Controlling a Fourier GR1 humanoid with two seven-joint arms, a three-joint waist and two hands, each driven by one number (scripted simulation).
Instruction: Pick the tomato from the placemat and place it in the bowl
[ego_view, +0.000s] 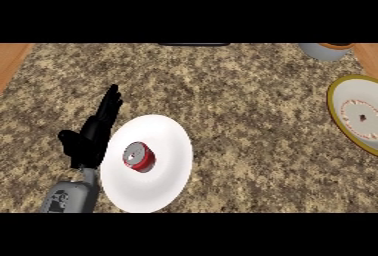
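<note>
At lower left, left hand (92, 135) open with fingers straight and pointing up the granite counter (236, 100), just beside the white bowl's (166, 145) left rim, red can (138, 156) lying inside that bowl, yellow-rimmed placemat (336, 107) well apart at far right.

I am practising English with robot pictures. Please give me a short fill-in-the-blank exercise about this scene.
1. The red can lies on a round ____ object.
2. The only hand in view is the robot's ____ hand.
3. The fingers of this hand are ____, holding nothing.
4. The yellow-rimmed bowl is at the ____ edge of the view.

Missing words: white; left; straight; right
</note>
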